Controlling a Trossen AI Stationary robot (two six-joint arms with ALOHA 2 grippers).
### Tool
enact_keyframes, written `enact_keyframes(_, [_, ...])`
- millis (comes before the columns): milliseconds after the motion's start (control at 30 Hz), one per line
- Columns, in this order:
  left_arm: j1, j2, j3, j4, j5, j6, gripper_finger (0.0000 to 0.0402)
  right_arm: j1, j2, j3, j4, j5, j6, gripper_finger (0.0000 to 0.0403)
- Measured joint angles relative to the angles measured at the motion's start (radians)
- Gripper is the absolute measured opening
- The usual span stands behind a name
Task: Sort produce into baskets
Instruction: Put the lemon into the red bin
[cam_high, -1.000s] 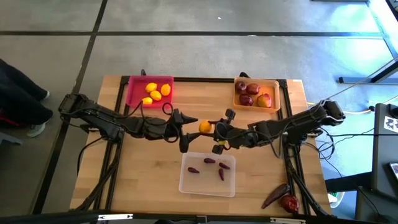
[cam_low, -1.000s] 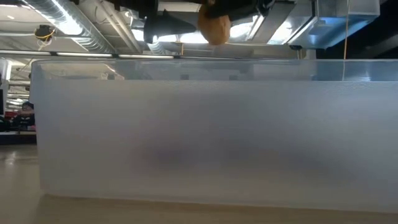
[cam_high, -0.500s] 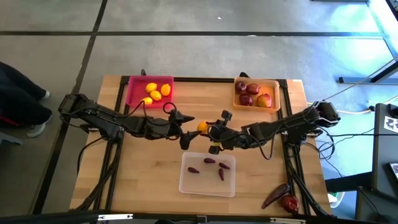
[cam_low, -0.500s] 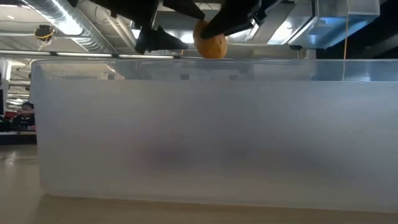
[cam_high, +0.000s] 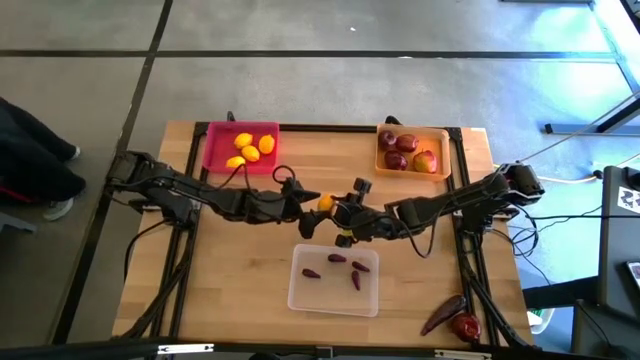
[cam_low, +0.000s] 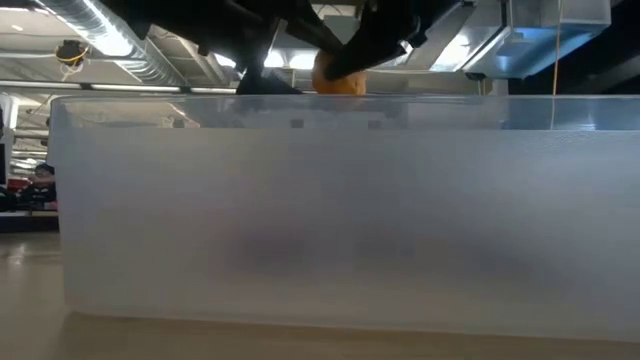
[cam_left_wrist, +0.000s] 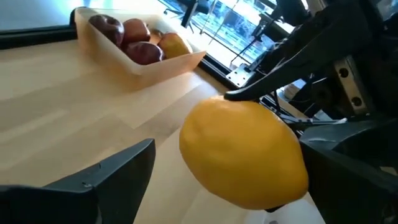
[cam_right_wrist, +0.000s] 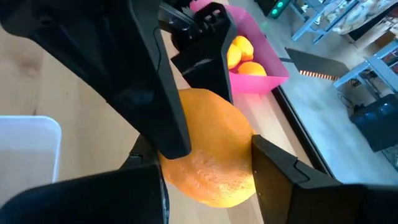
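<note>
Item, right end effector (cam_high: 335, 209): I see it closed on one yellow-orange lemon (cam_high: 326, 203), held in the air above the middle of the tabletop (cam_high: 240, 280), just beyond the clear tray (cam_high: 334, 279). In the right wrist view the lemon (cam_right_wrist: 208, 165) sits between that arm's two dark fingers (cam_right_wrist: 277, 168).

Item, left end effector (cam_high: 310, 208): fingers spread wide on either side of the same lemon, one finger (cam_left_wrist: 118, 171) standing clear of the skin in the left wrist view; nothing gripped.

Change since a second ago: I note the lemon has travelled a little leftward with the right arm, and the left fingers, then narrower and just short of the fruit, now stand wider and around it. In the low view the lemon (cam_low: 338, 80) sits lower than before, partly behind the clear tray's wall (cam_low: 330, 210).

Count, as far as I can see:
- pink tray (cam_high: 215, 140), far left: four lemons.
- orange tray (cam_high: 440, 165), far right: about five red fruits.
- clear tray, near centre: four small dark pods.
- tabletop, near right corner: one long dark pod (cam_high: 443, 313) beside one red fruit (cam_high: 465, 325).
</note>
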Motion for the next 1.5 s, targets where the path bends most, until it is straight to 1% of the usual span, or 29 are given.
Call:
enact_keyframes(100, [0.002, -0.001, 0.0, 0.004, 0.0, 0.001, 0.0373, 0.0, 0.001, 0.0, 0.011, -0.017, 0.0, 0.012])
enact_keyframes(167, [0.003, -0.003, 0.0, 0.01, 0.006, 0.005, 0.0359, 0.0, 0.003, 0.0, 0.014, -0.014, 0.0, 0.012])
enact_keyframes(233, [0.003, -0.004, 0.0, 0.014, 0.007, 0.005, 0.0333, -0.001, 0.004, 0.0, 0.018, -0.014, 0.0, 0.012])
enact_keyframes(333, [0.003, -0.005, 0.001, 0.016, 0.008, 0.005, 0.0281, -0.001, 0.004, 0.0, 0.026, -0.014, 0.002, 0.0122])
enact_keyframes(433, [0.003, -0.006, 0.001, 0.019, 0.007, 0.019, 0.0233, -0.001, 0.004, 0.0, 0.025, -0.011, 0.0, 0.0144])
enact_keyframes(533, [0.003, -0.008, 0.001, 0.016, 0.007, 0.047, 0.0209, -0.001, 0.004, 0.002, 0.014, -0.02, 0.007, 0.0188])
enact_keyframes(700, [0.011, -0.048, -0.001, -0.069, -0.02, 0.066, 0.0214, 0.026, -0.056, 0.006, -0.057, -0.081, 0.077, 0.0264])
enact_keyframes(767, [0.013, -0.092, 0.0, -0.129, -0.02, 0.073, 0.0217, 0.045, -0.089, 0.006, -0.111, -0.108, 0.108, 0.0285])
enact_keyframes(867, [0.024, -0.16, 0.0, -0.256, -0.044, 0.089, 0.0217, 0.077, -0.142, 0.006, -0.206, -0.114, 0.163, 0.0303])
enact_keyframes(967, [0.049, -0.244, 0.0, -0.377, -0.081, 0.107, 0.0215, 0.11, -0.185, 0.006, -0.313, -0.116, 0.24, 0.0308])
enact_keyframes(1100, [0.111, -0.347, 0.0, -0.594, -0.134, 0.107, 0.0217, 0.147, -0.204, 0.005, -0.475, -0.12, 0.384, 0.0309])
enact_keyframes(1233, [0.21, -0.432, 0.0, -0.799, -0.135, 0.107, 0.0217, 0.174, -0.202, -0.001, -0.582, -0.115, 0.515, 0.0309])
enact_keyframes(1333, [0.299, -0.462, 0.0, -0.919, -0.132, 0.108, 0.0217, 0.188, -0.199, -0.027, -0.601, -0.124, 0.577, 0.0309])
enact_keyframes(1433, [0.378, -0.464, 0.0, -0.975, -0.128, 0.14, 0.0218, 0.188, -0.199, -0.067, -0.604, -0.165, 0.628, 0.031])
enact_keyframes(1500, [0.422, -0.448, 0.0, -0.982, -0.115, 0.168, 0.0218, 0.186, -0.199, -0.098, -0.603, -0.202, 0.664, 0.031])
